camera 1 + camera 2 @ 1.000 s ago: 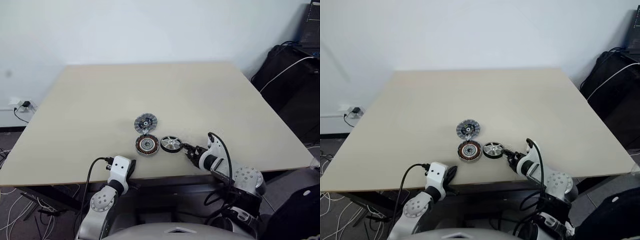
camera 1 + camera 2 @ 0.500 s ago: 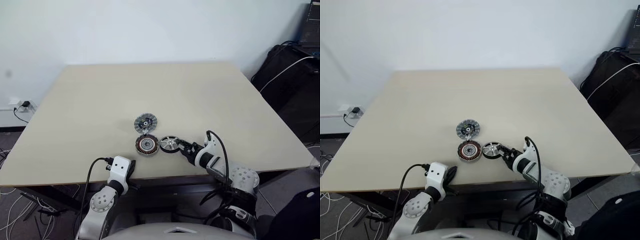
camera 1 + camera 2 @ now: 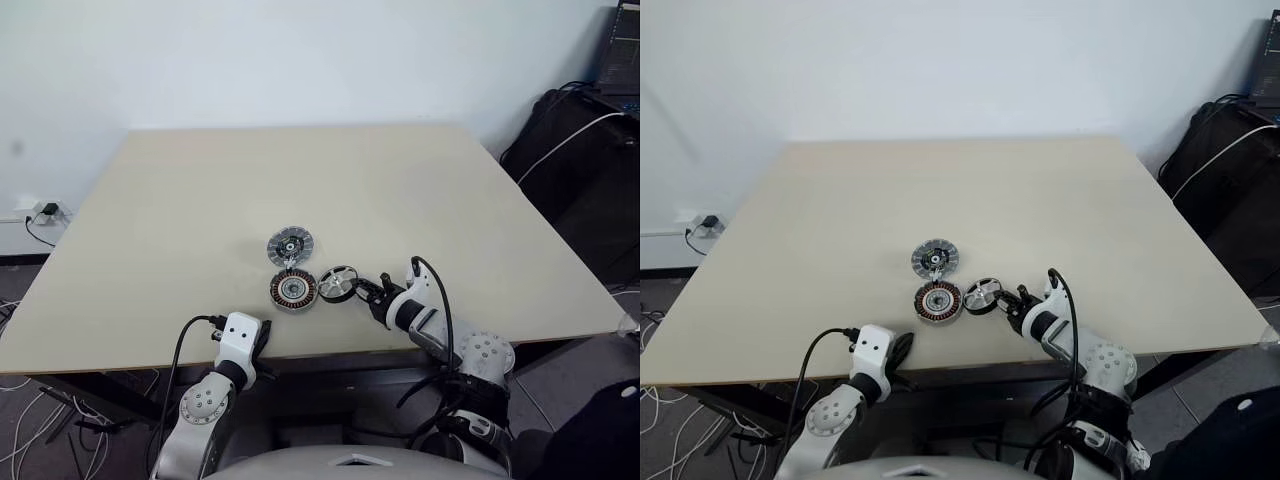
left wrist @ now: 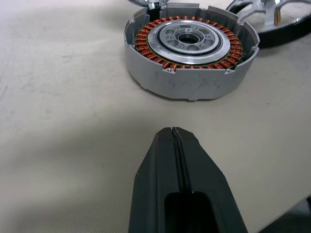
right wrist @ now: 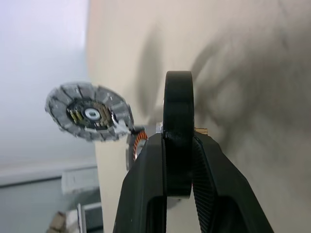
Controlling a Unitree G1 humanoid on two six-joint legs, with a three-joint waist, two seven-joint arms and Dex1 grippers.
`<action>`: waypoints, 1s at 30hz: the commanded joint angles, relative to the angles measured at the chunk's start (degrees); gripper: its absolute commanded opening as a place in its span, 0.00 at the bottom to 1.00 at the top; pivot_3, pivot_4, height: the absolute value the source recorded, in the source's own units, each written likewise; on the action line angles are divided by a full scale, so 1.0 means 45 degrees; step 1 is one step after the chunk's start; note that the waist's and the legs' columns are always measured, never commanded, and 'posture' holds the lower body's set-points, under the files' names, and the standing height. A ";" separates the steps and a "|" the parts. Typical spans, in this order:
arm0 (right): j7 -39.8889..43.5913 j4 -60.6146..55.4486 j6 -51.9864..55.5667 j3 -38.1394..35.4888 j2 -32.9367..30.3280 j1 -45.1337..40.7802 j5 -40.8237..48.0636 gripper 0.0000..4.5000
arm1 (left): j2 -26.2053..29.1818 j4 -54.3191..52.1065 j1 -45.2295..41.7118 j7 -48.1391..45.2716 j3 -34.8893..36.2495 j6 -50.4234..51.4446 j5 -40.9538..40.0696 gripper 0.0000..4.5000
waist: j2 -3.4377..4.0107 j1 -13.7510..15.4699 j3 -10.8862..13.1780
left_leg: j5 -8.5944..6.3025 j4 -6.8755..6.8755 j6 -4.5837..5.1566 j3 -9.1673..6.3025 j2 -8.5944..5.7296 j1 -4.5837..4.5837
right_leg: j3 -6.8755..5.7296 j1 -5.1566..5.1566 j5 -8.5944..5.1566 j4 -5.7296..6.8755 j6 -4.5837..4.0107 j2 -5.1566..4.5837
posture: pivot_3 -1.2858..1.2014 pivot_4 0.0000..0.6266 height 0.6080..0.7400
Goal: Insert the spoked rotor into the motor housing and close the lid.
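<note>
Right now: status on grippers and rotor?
Right gripper shut on spoked rotor rim, beside motor housing. Left gripper shut, empty, near housing. Housing open, nothing blocking. Lid behind it on table.

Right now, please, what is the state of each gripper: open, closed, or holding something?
Left gripper: closed, holding nothing, near the motor housing.
Right gripper: closed on the rim of the spoked rotor, seen edge-on.

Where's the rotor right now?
The spoked rotor is near the table's front edge, just right of the motor housing, face up and slightly tilted with its rim pinched by the right gripper.
</note>
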 commanded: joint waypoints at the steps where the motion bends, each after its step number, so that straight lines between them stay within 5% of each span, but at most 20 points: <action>1: 0.0127 -0.0860 -0.0681 -0.0093 0.0431 -0.0008 0.1055 0.09 | 0.0011 -0.0547 -0.0084 0.0027 0.0005 -0.0094 -0.0124 0.00 | 0.0000 0.0011 0.0001 | -0.0001 0.0000 0.0002 -0.0001 0.0000 -0.0004 | -0.0001 -0.0003 0.0000 -0.0002 0.0001 0.0000 | 0.52 0.00 1.00; 16: 0.0707 -0.1454 0.0049 0.1861 0.0119 0.0985 0.3661 0.09 | -0.0063 -0.0594 0.0046 0.0071 -0.0053 -0.0070 -0.0128 0.00 | 0.0000 0.0021 -0.0007 | -0.0003 0.0004 0.0010 0.0011 -0.0020 -0.0123 | 0.0011 -0.0130 0.0037 0.0004 -0.0032 0.0001 | 0.52 0.00 1.00; 30: 0.0948 -0.0427 -0.0956 0.3795 0.0268 0.0426 0.3201 0.09 | -0.0054 -0.0663 0.0195 0.0319 0.0039 -0.0049 -0.0109 0.00 | -0.0003 0.0024 -0.0011 | -0.0003 0.0005 0.0010 0.0013 -0.0033 -0.0122 | 0.0012 -0.0128 0.0042 0.0005 -0.0026 0.0004 | 0.52 0.00 1.00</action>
